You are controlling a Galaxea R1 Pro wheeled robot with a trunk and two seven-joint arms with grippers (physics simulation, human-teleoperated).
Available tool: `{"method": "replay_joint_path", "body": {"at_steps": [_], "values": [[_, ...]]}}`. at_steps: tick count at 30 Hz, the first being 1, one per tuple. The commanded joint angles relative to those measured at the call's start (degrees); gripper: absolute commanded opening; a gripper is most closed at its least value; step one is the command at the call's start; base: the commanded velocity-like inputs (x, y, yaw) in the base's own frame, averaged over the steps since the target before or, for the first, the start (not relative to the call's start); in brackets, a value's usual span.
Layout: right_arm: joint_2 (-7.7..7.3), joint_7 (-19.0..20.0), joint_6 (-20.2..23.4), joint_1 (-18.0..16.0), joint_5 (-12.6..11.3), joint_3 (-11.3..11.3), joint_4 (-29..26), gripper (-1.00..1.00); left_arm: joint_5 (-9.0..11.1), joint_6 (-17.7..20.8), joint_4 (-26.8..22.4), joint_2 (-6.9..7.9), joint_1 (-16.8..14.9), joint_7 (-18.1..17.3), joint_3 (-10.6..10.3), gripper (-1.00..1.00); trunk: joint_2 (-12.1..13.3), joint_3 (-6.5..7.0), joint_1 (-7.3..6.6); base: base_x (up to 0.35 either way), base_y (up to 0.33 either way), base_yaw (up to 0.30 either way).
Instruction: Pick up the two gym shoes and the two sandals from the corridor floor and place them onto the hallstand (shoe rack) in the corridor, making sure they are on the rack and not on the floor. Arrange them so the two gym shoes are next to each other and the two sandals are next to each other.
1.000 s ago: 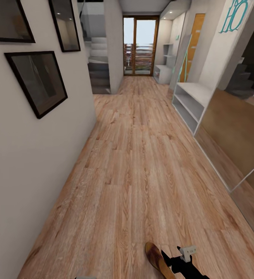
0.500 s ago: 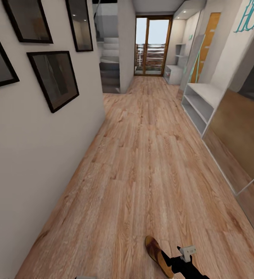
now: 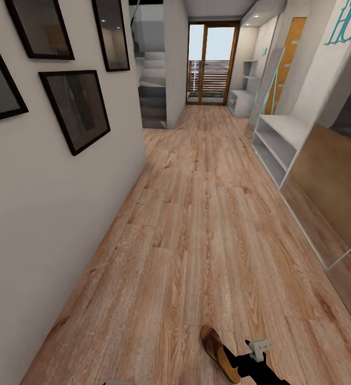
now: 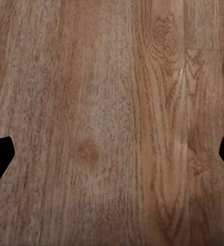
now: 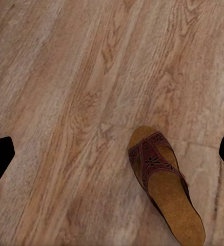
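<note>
A brown sandal (image 3: 219, 354) is lying on the corridor floor (image 3: 197, 224) at the near edge of the head view, just left of the right arm. In the right wrist view the right end effector (image 5: 112, 154) is hanging spread wide, gripping nothing, with the sandal (image 5: 165, 183) lying flat on the planks between its fingertips. The left end effector (image 4: 112, 154) is likewise gaping wide over bare planks. Far down the corridor, on the right, the hallstand (image 3: 241, 101) is standing beside the glass door (image 3: 210, 63), beyond a nearer white shelf unit (image 3: 280, 141).
</note>
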Motion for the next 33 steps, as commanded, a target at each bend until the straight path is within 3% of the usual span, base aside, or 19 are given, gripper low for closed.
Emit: {"method": "replay_joint_path", "body": {"at_steps": [1, 21, 33], "values": [[0.0, 0.0, 0.0, 0.0, 0.0, 0.0, 0.0, 1.0, 0.0, 0.0, 0.0, 0.0, 0.0, 0.0, 0.0, 1.0, 0.0, 0.0, 0.0, 0.0, 0.0, 0.0], [0.0, 0.0, 0.0, 0.0, 0.0, 0.0, 0.0, 1.0, 0.0, 0.0, 0.0, 0.0, 0.0, -0.2, 0.0, 1.0, 0.0, 0.0, 0.0, 0.004, 0.001, 0.0], [0.0, 0.0, 0.0, 0.0, 0.0, 0.0, 0.0, 1.0, 0.0, 0.0, 0.0, 0.0, 0.0, -0.1, 0.0, 1.0, 0.0, 0.0, 0.0, 0.184, 0.09, 0.0]]}}
